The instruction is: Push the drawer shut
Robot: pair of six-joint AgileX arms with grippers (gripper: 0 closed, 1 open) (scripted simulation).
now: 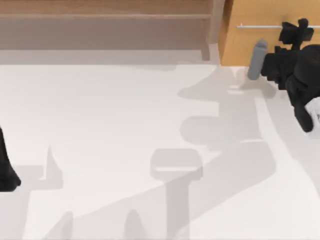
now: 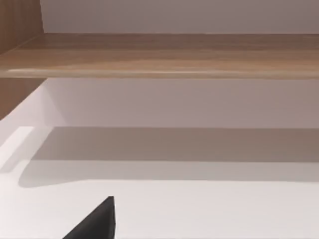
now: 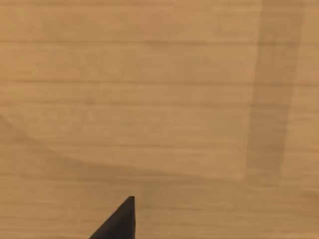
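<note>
Orange-tan wood front of the drawer (image 3: 159,99) close ahead of the right gripper, horizontal grain lines, soft shadow bands across it, one dark fingertip (image 3: 119,221) just before the wood

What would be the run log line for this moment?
right gripper: at drawer front, near handle | left gripper: parked, table left edge | shelf unit: untouched

Pale wooden shelf unit (image 1: 105,25) behind white table (image 1: 110,125)

No readable txt, labels, nos. or signs on anything in view.
</note>
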